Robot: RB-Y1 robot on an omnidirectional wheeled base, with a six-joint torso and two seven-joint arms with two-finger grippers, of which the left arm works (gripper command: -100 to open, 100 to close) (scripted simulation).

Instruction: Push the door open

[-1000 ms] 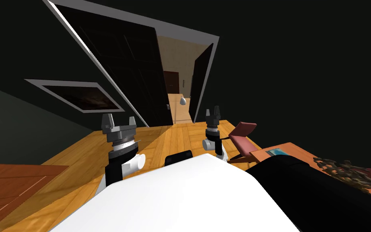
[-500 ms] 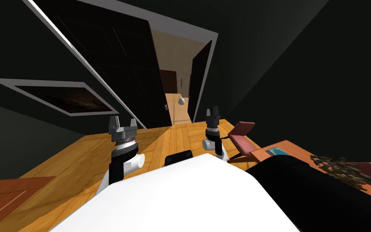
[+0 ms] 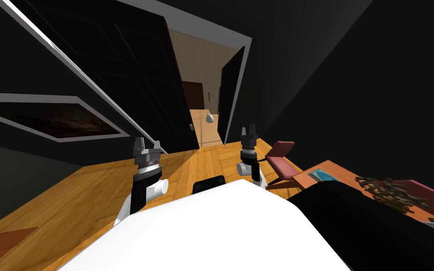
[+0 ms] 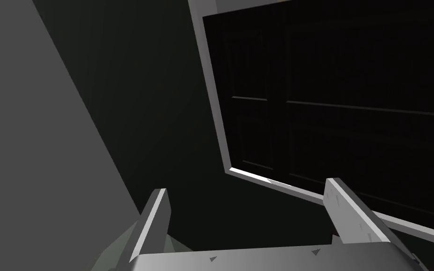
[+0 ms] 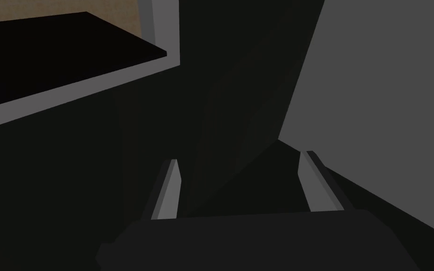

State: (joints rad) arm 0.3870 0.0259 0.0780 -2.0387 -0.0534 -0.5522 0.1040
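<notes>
Picture frame (image 3: pixel 46 120) hangs on the dark wall at far left. Next, the left gripper (image 3: pixel 147 142) is raised over the wooden floor (image 3: pixel 70 202), fingers spread wide and holding nothing; its wrist view faces a corner of the dark panelled door (image 3: pixel 126 70) in its grey frame. The door stands ajar, with a narrow gap (image 3: pixel 197 61) onto a lit hallway and a second dark leaf (image 3: pixel 230 94) beyond. Before that leaf the right gripper (image 3: pixel 249 128) is likewise open and empty. Red chair (image 3: pixel 282 157) and orange surface (image 3: pixel 341 171) lie further right.
</notes>
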